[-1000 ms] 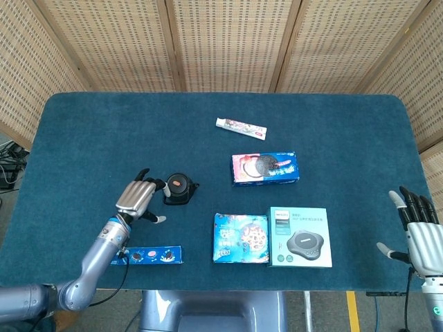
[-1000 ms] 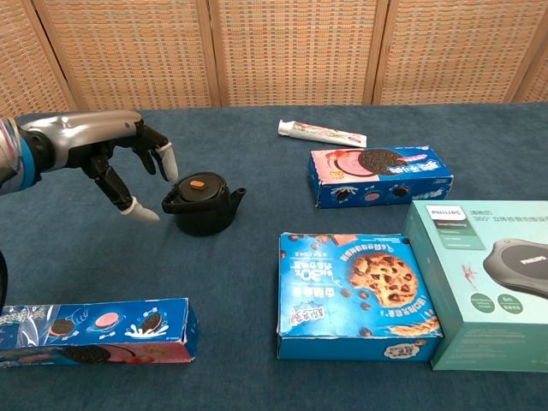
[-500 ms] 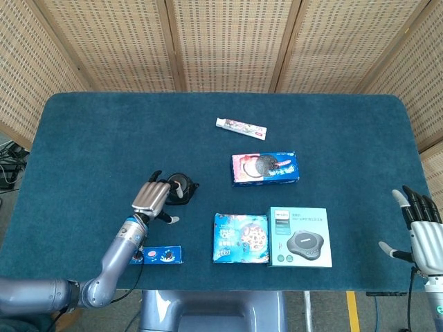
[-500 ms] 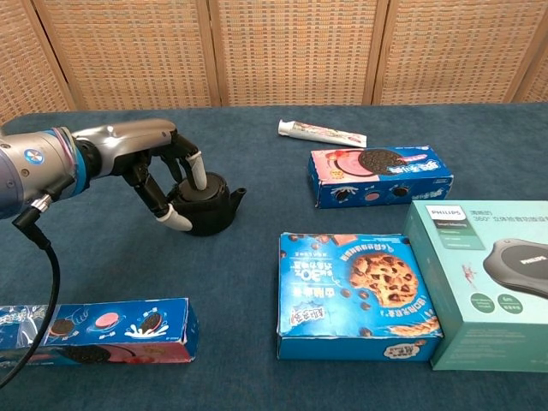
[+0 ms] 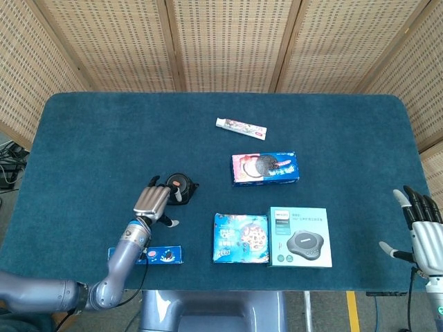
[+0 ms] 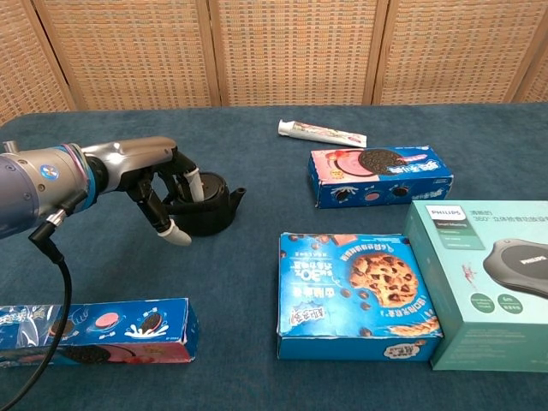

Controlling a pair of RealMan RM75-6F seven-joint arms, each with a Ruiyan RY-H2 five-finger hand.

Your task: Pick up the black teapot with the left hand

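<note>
The black teapot stands upright on the blue table, left of centre, its spout pointing right. My left hand is against its left side. The fingers drape over the lid and hide part of it. The thumb hangs low at the pot's front left, a little apart from it. The pot rests on the cloth and is not clasped. My right hand hovers open at the table's right edge, seen only in the head view.
A long blue Oreo pack lies near the front edge under my left forearm. A cookie box, a teal Philips box, an Oreo box and a toothpaste tube lie to the right of the teapot.
My left hand has moved right from beside the teapot onto it, the fingers coming over the lid. The teapot has not moved. The right hand has barely moved.
</note>
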